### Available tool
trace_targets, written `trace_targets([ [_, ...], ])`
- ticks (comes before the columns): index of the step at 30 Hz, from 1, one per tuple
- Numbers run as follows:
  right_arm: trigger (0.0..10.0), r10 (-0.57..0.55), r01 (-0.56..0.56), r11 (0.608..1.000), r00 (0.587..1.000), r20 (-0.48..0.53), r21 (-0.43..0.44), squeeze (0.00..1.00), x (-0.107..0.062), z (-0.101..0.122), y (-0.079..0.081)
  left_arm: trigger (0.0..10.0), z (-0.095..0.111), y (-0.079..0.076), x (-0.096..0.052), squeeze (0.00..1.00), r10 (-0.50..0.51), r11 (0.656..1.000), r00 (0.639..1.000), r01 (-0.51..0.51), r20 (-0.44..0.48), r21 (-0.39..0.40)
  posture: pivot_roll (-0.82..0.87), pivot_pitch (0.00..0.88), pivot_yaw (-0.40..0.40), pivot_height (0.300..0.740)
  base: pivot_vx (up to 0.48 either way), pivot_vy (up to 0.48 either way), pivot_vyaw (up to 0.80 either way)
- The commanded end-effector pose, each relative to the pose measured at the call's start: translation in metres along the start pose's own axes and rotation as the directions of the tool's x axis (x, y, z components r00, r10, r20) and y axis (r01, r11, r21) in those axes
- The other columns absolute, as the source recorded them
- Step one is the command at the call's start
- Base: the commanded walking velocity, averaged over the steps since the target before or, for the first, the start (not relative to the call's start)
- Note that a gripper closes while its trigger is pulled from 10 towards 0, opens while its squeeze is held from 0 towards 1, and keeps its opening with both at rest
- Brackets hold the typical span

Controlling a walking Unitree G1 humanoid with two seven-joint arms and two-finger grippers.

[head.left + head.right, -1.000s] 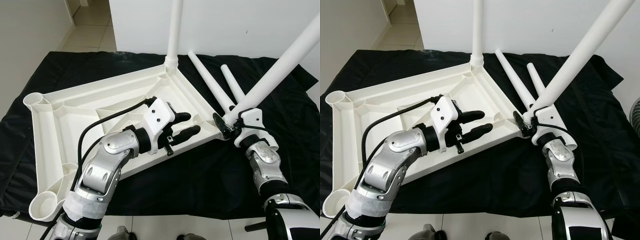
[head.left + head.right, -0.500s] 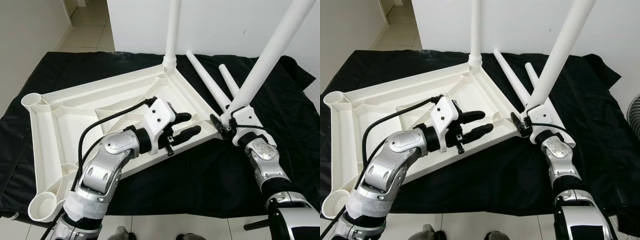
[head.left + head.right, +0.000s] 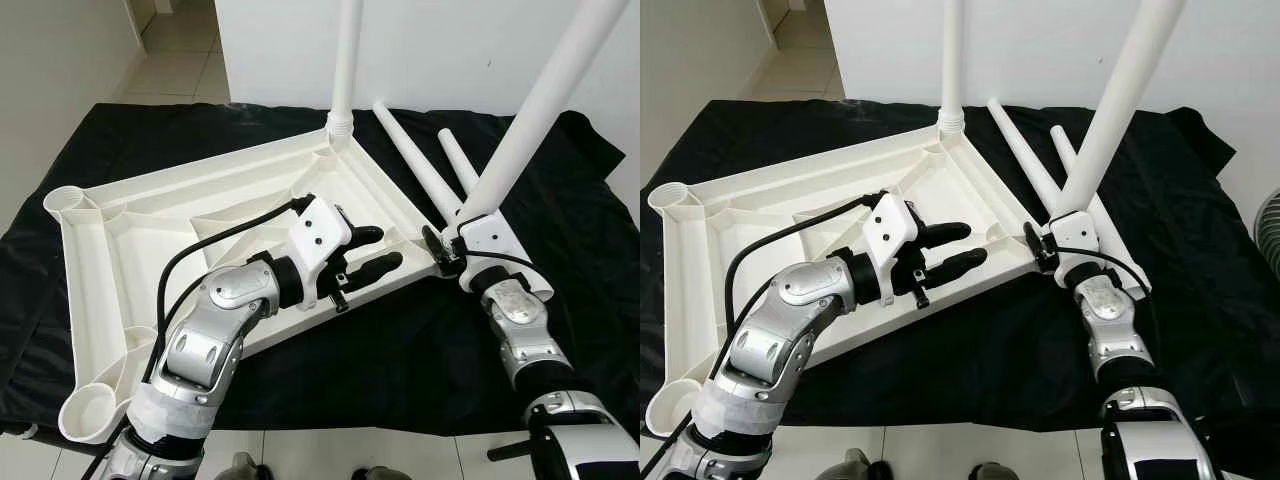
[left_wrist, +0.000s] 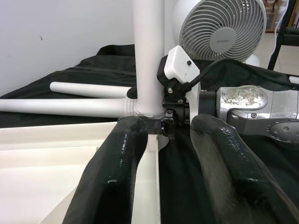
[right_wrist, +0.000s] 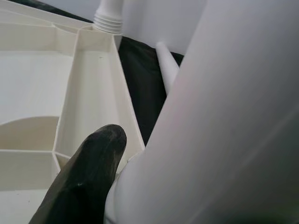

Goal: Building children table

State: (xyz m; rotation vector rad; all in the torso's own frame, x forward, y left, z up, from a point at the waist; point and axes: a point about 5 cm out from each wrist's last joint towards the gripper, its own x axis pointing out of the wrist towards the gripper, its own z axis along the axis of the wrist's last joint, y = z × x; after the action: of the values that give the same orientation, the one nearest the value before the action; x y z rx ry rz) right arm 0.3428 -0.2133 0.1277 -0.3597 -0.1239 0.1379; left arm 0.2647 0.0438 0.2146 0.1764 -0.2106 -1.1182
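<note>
Both arms: silver metallic segmented shells, scuffed finish, black joints between segments. Left tool point(image 3: 370, 252): two long glossy black rounded fingers point(image 4: 117, 172), white boxy wrist housing with small dark screw holes, black cable looping back to the forearm. Right tool point(image 3: 1042, 246): same white housing, thin black cable, small black screws. Lower left arm wrapped in white padding.

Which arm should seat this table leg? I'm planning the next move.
Right. The right gripper already holds the white leg at the tabletop's near corner socket. The left gripper hovers with open jaws above the tabletop, not touching it.
</note>
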Motion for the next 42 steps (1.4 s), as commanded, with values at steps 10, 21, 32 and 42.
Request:
trace_targets([
  [10,10.0,-0.23,0.265,0.957,0.941,-0.249,0.117,0.0,-0.025,-0.035,0.024,10.0,-0.003,0.002,0.0,0.0,0.067,0.998,0.998,-0.067,-0.016,0.001,-0.11,0.095,0.041,0.74,0.0,0.0,0.0],
  [21,10.0,-0.368,0.415,0.9,0.888,-0.276,0.136,0.0,-0.027,-0.018,0.036,10.0,-0.005,0.001,0.002,0.0,0.039,0.999,0.999,-0.039,-0.026,-0.002,-0.11,0.105,0.039,0.74,0.0,0.0,0.0],
  [32,10.0,-0.271,0.328,0.924,0.924,-0.27,0.194,0.0,-0.034,0.01,0.062,10.0,-0.009,-0.004,0.005,0.0,-0.002,1.0,0.999,0.002,-0.038,-0.007,-0.11,0.115,0.033,0.74,0.0,0.0,0.0],
  [42,10.0,-0.165,0.196,0.96,0.973,-0.163,0.201,0.0,-0.043,0.041,0.075,10.0,-0.01,-0.003,0.007,0.0,-0.01,1.0,0.999,0.01,-0.041,-0.001,-0.13,0.124,0.028,0.74,0.0,0.0,0.0],
])
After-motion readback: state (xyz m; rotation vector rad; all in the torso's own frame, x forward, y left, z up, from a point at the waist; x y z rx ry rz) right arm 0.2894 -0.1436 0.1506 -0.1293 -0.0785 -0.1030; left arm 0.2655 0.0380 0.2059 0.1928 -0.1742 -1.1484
